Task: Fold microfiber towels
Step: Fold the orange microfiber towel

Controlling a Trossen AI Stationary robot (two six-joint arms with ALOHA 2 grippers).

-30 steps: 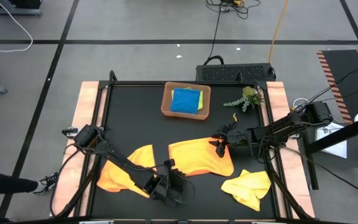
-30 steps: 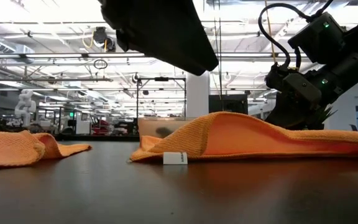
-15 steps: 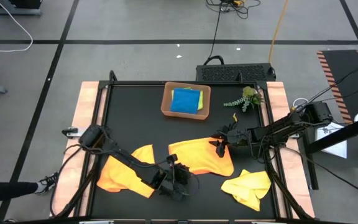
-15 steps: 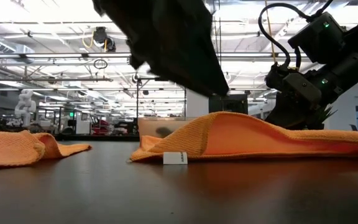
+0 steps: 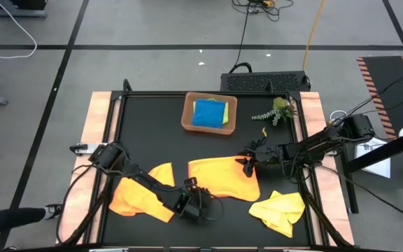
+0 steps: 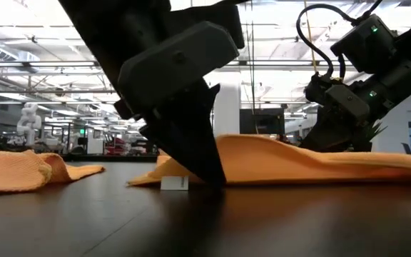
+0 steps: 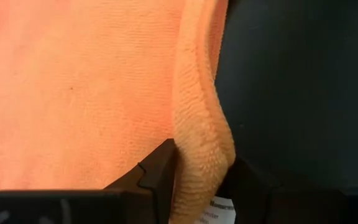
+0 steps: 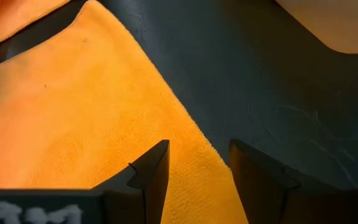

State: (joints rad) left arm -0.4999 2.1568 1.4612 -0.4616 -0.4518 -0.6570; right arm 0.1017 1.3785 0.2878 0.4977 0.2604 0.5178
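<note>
Left tool (image 5: 203, 204) down on the counter (image 5: 152, 133), fingers (image 7: 160, 171) clamped on the near corner fold of the centre orange towel (image 5: 224, 176), white label (image 6: 175, 183) just beside the tips. Right tool (image 5: 247, 164) at the opposite edge of the same towel, fingers (image 8: 151, 168) narrowly apart astride the hem; grip not confirmable. Second orange towel (image 5: 137, 196) crumpled behind the left tool. Yellow towel (image 5: 280, 211) bunched beside the right arm. Blue towel (image 5: 208, 113) folded in the brown tray (image 5: 187, 115), well beyond both tools.

Orange towel (image 5: 222, 176) (white tag (image 6: 175, 183)), yellow towel (image 5: 280, 211).
</note>
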